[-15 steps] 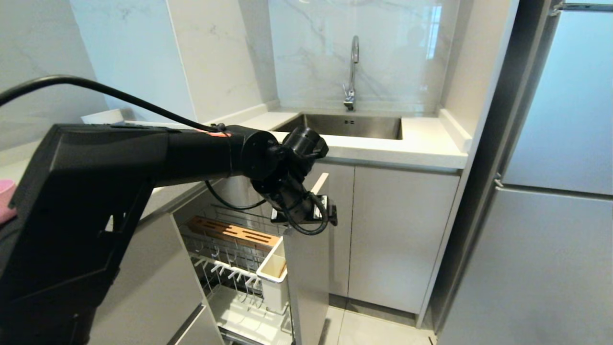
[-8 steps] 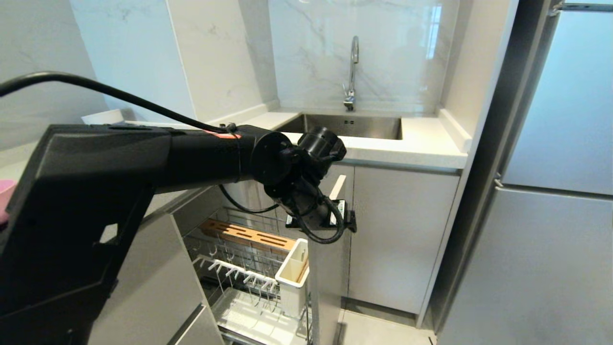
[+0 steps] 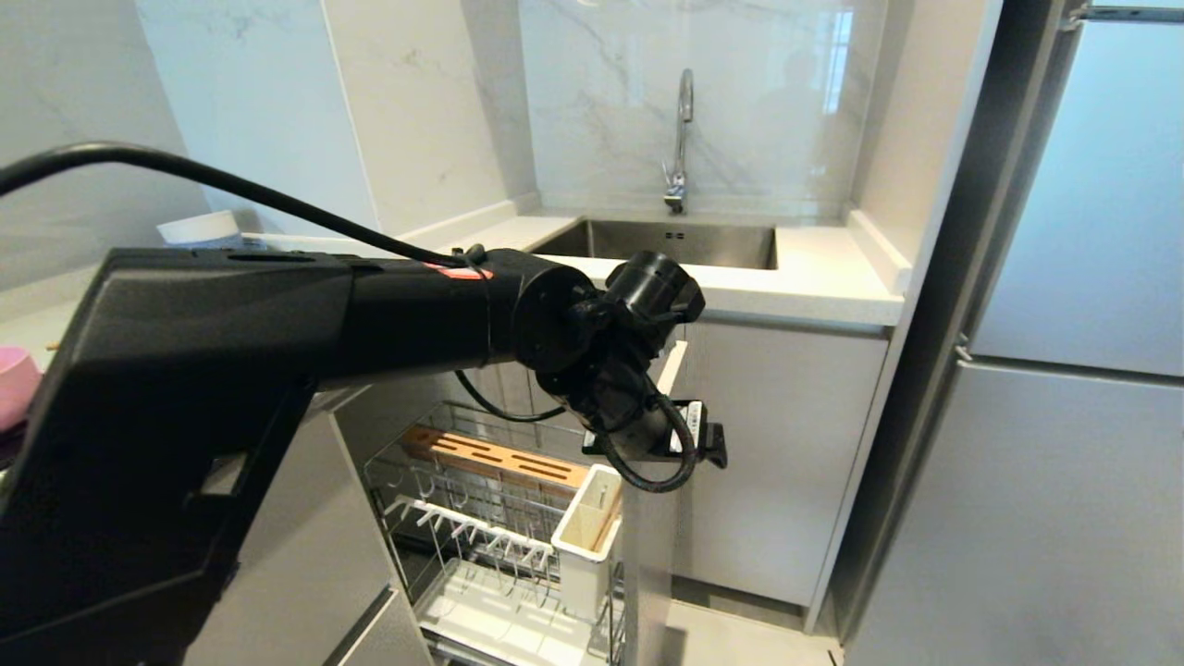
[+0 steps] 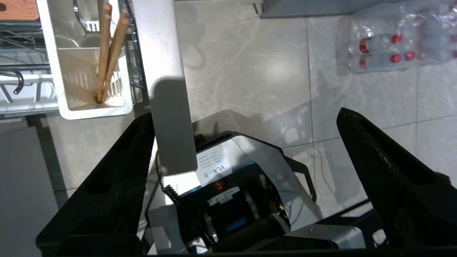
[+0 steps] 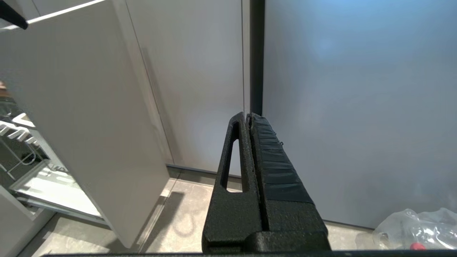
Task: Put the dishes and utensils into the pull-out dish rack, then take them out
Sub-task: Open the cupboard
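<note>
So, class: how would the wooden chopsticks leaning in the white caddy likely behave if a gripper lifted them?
The chopsticks look thin, rigid wood: probably stiff and light. Round and smooth, they could roll or slip. Leaning loose in the caddy, they may shift.

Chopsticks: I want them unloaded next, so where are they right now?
In the left wrist view, the chopsticks stand leaning in the white utensil caddy, just behind the rack's grey front panel.

My head view: the left arm hides most of the left gripper's fingers and a little of the pull-out dish rack. The pink bowl is cut by the left edge. In my left wrist view, the fork is half-hidden behind the chopsticks.
</note>
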Controlling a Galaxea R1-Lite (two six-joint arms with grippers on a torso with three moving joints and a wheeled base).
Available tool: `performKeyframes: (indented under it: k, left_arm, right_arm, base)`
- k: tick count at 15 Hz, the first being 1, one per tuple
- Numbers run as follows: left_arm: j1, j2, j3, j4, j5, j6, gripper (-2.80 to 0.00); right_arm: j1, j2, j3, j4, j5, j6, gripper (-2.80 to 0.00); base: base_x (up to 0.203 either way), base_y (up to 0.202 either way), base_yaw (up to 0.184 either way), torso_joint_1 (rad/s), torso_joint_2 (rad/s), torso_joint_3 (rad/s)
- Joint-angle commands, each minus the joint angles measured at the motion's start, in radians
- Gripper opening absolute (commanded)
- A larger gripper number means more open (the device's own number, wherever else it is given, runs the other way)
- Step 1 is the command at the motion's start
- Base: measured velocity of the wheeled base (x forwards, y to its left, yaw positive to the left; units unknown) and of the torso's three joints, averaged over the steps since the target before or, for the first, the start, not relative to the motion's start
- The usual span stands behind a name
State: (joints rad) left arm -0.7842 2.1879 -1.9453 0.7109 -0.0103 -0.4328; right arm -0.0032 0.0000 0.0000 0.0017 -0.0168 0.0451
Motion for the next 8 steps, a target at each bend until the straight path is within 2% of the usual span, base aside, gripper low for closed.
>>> performKeyframes:
  k: [1, 8]
  left_arm:
    - [-0.018, -0.005, -0.003, 0.0, -0.007, -0.003, 0.0]
    - [-0.054, -0.038, -0.003, -0.036, -0.017, -0.003, 0.0]
  right_arm:
    - [0.0, 0.0, 0.002, 0.0, 0.0, -0.001, -2.8]
    - [0.0, 0.0, 0.002, 0.0, 0.0, 0.0, -2.8]
  base:
    - [0.0, 0.0, 0.0, 0.0, 0.0, 0.0]
    - [0.0, 0.0, 0.0, 0.0, 0.0, 0.0]
